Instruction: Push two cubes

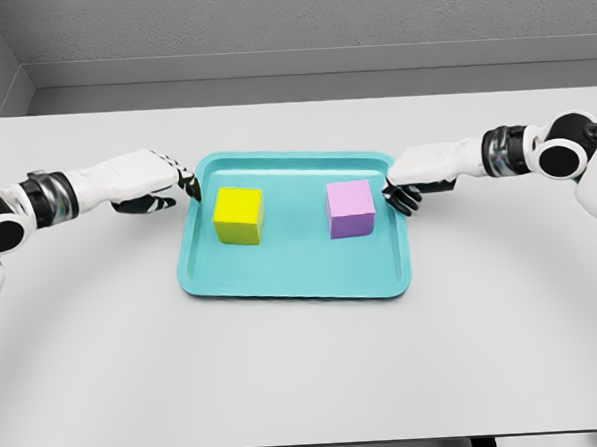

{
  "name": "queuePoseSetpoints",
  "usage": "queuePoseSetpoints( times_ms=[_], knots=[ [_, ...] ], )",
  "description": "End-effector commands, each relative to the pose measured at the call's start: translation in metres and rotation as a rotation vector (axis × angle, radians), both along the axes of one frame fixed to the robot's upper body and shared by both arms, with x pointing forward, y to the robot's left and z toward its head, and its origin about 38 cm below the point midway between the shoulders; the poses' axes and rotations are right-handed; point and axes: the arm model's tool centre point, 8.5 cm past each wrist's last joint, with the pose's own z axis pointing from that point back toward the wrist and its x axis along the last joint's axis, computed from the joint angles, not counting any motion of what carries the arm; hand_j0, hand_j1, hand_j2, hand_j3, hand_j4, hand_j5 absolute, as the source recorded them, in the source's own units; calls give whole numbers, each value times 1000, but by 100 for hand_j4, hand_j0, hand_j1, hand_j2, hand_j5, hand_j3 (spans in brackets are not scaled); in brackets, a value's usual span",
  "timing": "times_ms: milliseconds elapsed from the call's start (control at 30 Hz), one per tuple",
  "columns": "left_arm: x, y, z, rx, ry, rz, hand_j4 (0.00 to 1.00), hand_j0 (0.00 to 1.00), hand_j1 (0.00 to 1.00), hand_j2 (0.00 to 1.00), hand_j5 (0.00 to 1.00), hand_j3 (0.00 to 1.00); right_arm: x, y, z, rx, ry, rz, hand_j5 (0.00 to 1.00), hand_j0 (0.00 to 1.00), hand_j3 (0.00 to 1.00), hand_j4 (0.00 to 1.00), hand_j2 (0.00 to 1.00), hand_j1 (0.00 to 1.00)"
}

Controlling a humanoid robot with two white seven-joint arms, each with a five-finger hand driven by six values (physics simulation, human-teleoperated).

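flanking the tray [292,284], both hands, left [161,183] and right [409,188], hold nothing, fingers loosely extended; pushing off-centre could spin the yellow cube [238,216] or pink cube [351,209].

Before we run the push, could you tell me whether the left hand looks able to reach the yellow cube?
Probably yes: the left hand sits at the tray edge, with only open tray floor between it and the yellow cube.

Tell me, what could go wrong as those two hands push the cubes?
1. Both hands, left and right, sit at the tray rim; they might shove the tray instead of the cubes.
2. Pushed off-centre, the yellow cube or purple cube could spin.
3. Pushed inward, the cubes may collide.
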Motion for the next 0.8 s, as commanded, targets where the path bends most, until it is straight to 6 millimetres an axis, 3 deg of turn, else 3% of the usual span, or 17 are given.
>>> queuePoseSetpoints(
  times_ms=[0,300,767],
  knots=[
    [1,1,-2,-7,8,8,57,57,57,57,57,57,0,0,0,-2,0,-2,12,12,12,12,12,12],
    [1,-11,-8,-21,20,-9,57,57,57,57,57,57,-1,7,-7,-13,12,13,12,12,12,12,12,12],
    [8,-2,-13,-19,42,24,57,57,57,57,57,57,-1,19,-7,-11,6,36,12,12,12,12,12,12]
  ],
)
